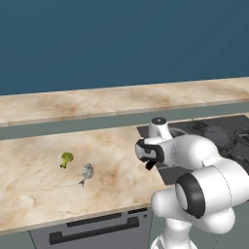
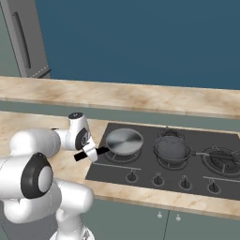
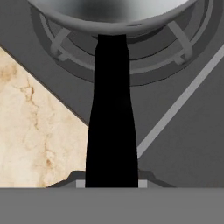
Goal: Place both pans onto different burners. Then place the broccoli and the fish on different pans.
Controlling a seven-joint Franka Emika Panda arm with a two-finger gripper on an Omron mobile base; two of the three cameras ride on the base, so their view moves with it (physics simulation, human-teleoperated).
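Gripper (image 2: 89, 154) pinches the straight black handle (image 3: 111, 118) of the shiny silver pan (image 2: 123, 141), fingers clamped on either side of the handle's near end. That pan sits over the left burner (image 3: 144, 65) of the dark cooktop (image 2: 140, 176). Second pan (image 2: 172, 148), darker grey, rests on the middle burner just right of the first. Far-right burner (image 2: 224, 159) carries only its grate. Broccoli (image 1: 66, 158) and fish (image 1: 86, 172) lie close together on the marble counter (image 1: 34, 189), well left of the cooktop, fish nearer the front edge.
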